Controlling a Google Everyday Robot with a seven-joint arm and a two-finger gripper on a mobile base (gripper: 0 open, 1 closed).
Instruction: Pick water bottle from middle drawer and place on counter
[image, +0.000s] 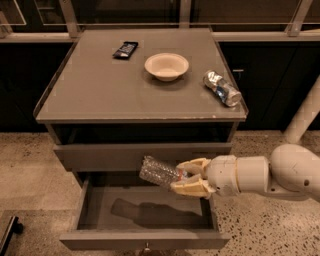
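Observation:
My gripper (186, 176) reaches in from the right and is shut on the water bottle (159, 171), a clear crinkled bottle held on its side, its free end pointing left. It hangs above the open middle drawer (145, 239), in front of the closed drawer front above it. The bottle's shadow falls on the drawer floor. The counter (105, 90) is the grey cabinet top above, higher than the gripper.
On the counter are a white bowl (166, 66), a dark snack packet (125, 49) at the back left, and a crushed silver-and-blue can (221, 88) near the right edge. A pale post (304, 114) stands at right. Speckled floor surrounds the cabinet.

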